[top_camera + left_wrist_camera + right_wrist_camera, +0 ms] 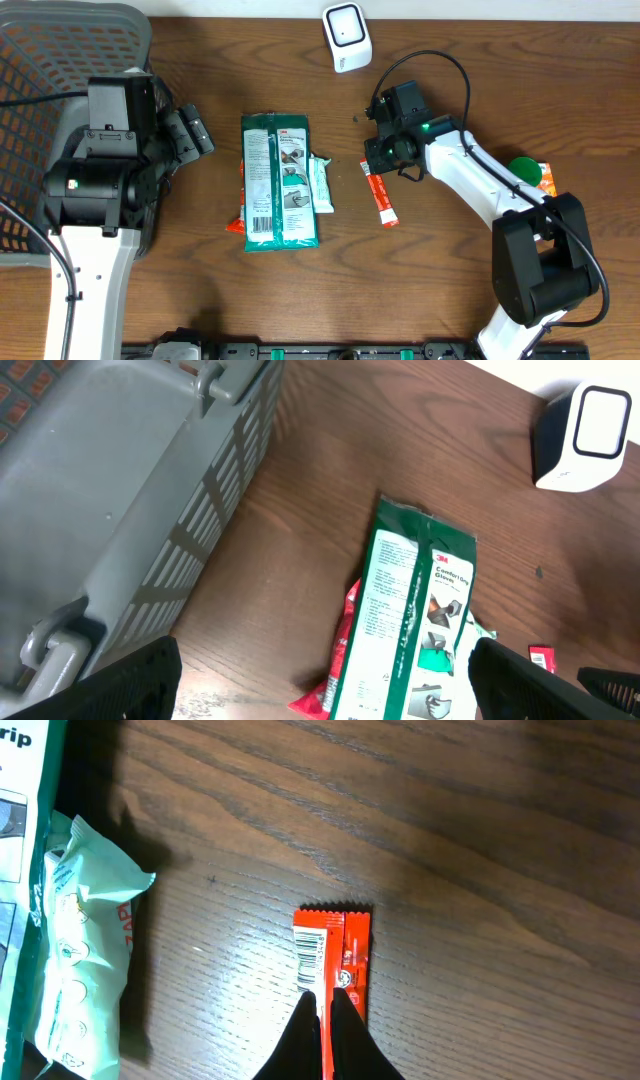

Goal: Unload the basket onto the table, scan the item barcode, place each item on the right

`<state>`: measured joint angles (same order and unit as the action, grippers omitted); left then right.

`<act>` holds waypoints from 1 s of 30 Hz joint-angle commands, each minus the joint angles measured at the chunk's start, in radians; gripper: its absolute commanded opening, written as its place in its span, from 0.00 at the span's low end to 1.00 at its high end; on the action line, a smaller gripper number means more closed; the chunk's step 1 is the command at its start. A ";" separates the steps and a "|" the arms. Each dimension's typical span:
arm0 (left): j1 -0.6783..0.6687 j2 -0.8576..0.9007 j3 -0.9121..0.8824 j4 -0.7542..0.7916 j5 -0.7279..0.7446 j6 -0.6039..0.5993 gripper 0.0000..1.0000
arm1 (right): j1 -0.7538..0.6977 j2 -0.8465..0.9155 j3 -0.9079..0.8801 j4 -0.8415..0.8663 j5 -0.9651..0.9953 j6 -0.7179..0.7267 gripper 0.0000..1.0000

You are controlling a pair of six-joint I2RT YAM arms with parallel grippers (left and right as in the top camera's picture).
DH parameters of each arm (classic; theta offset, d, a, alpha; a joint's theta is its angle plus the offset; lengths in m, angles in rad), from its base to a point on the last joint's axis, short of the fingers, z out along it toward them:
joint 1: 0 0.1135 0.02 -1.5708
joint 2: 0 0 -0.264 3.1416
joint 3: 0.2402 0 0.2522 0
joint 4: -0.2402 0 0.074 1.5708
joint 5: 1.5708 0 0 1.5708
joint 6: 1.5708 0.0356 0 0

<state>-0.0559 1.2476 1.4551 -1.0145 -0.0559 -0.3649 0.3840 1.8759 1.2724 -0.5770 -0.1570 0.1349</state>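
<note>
left gripper (192,132) spread wide, right gripper (326,1010) pinched tightly closed, tips pointing downward

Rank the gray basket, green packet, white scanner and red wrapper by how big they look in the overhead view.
Largest to smallest:
1. gray basket, even though it is partly hidden by the left arm
2. green packet
3. white scanner
4. red wrapper, thin and clearly smallest

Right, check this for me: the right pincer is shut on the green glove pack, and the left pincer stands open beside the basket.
Wrong item. The right pincer is shut above the small red packet, not the green glove pack, as the right wrist view shows. The left pincer does stand open beside the basket.
</note>
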 commanded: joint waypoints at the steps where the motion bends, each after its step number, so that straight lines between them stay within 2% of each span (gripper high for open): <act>1: 0.003 0.000 0.008 -0.002 -0.009 0.013 0.92 | 0.011 0.000 -0.032 0.023 -0.009 0.018 0.02; 7: 0.003 0.000 0.008 -0.002 -0.009 0.013 0.91 | 0.023 0.056 -0.095 0.085 -0.010 0.026 0.02; 16: 0.003 0.000 0.008 -0.002 -0.009 0.013 0.92 | 0.048 0.117 -0.100 0.114 -0.006 0.025 0.01; 24: 0.003 0.000 0.008 -0.002 -0.009 0.013 0.91 | 0.047 0.004 -0.008 0.062 -0.017 0.022 0.03; 30: 0.003 0.000 0.008 -0.002 -0.009 0.013 0.91 | 0.055 -0.043 -0.008 0.061 -0.016 0.022 0.03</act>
<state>-0.0559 1.2476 1.4551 -1.0145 -0.0555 -0.3649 0.4187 1.8706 1.2404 -0.5125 -0.1646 0.1497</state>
